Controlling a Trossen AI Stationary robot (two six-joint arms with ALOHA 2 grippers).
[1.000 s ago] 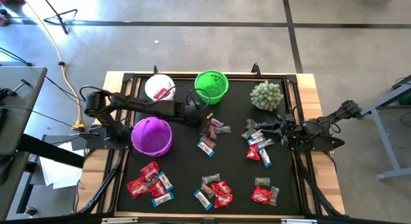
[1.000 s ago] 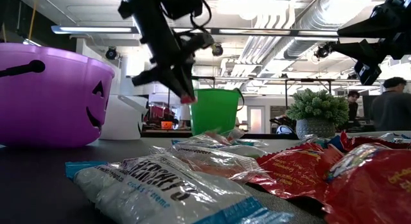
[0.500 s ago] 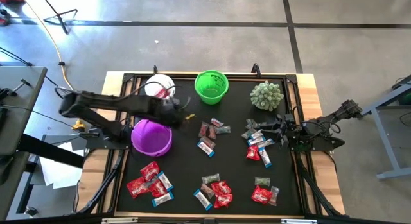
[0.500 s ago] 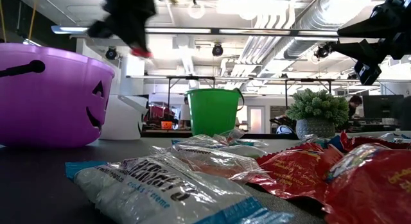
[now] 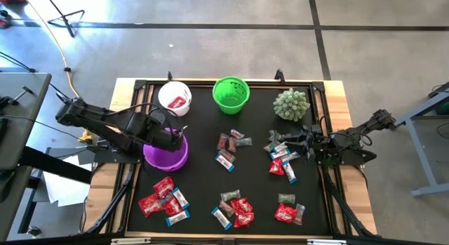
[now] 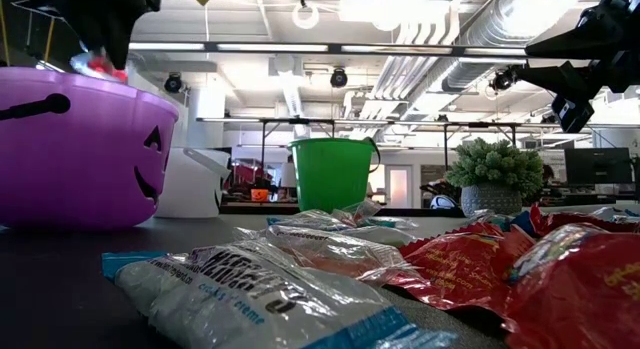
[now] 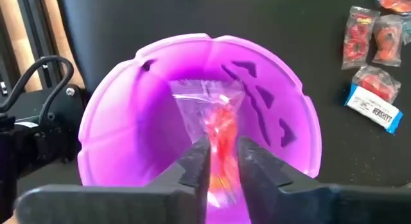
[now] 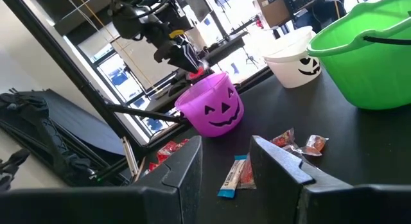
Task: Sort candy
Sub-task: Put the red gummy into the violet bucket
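1. Two dark arms work at a black table [image 5: 203,175]. The left end effector [image 7: 223,161] hangs directly over the mouth of a purple bucket [image 5: 166,151], its fingers [image 7: 192,161] pinched on a red candy [image 7: 221,131] in a clear wrapper. The candy dangles inside the bucket's rim, so a release here would probably drop it straight in.
2. Holding the candy above the opening rather than beside it fits the sorting: this bucket seems meant for the red kind.
3. Beyond that end effector, farther from the arm's base, stand a white bucket [image 5: 174,97] and a green bucket [image 5: 231,94], likely for the other kinds. The white one holds something red.
4. The right end effector [image 8: 225,163] waits low over the table at the right side, fingers parted and gripping nothing. Loose candies [image 5: 282,154] lie just below and in front of it, within easy reach for a next pick.
5. More candies [image 5: 163,199] lie scattered near the table's front edge, well apart from both end effectors, still unsorted.
6. A spiky green potted plant [image 5: 291,104] sits beyond the right end effector, apart from the candy.
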